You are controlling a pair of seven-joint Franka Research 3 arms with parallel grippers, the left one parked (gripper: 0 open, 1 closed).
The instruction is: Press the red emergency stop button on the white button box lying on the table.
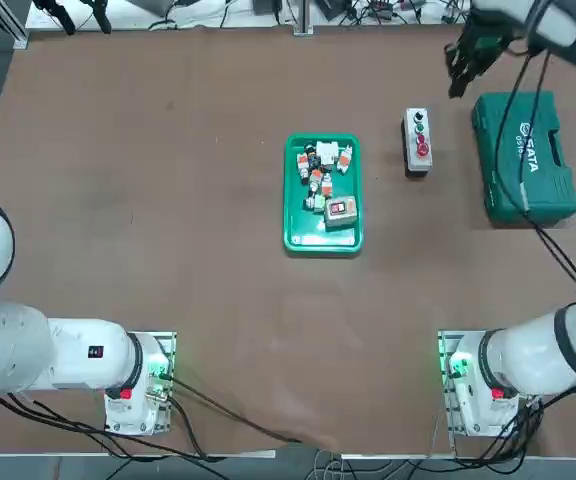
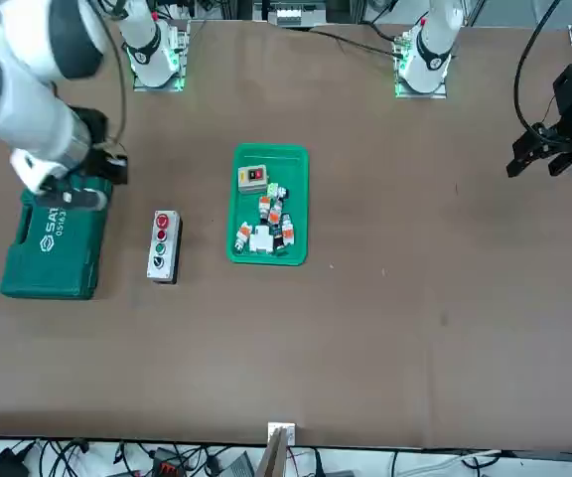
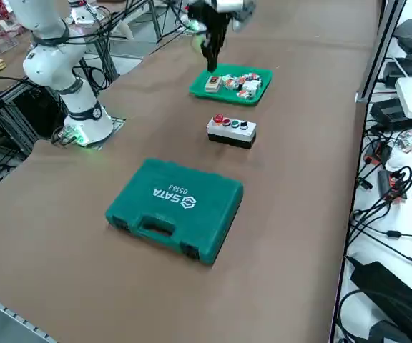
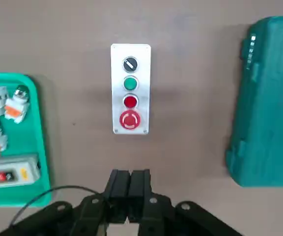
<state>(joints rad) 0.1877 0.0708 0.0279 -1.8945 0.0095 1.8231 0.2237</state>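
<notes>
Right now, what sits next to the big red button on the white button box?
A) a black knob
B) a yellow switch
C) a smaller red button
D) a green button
C: the big red button has a smaller red one right beside it, with the green button and the black knob further along the box.

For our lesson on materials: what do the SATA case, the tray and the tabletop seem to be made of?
SATA case: probably hard green plastic, with moulded edges and a soft sheen.
Tray: likely smooth green plastic, glossy where light reflects.
Tabletop: matte brown, perhaps laminate or a mat; its even surface leaves this open.
</notes>
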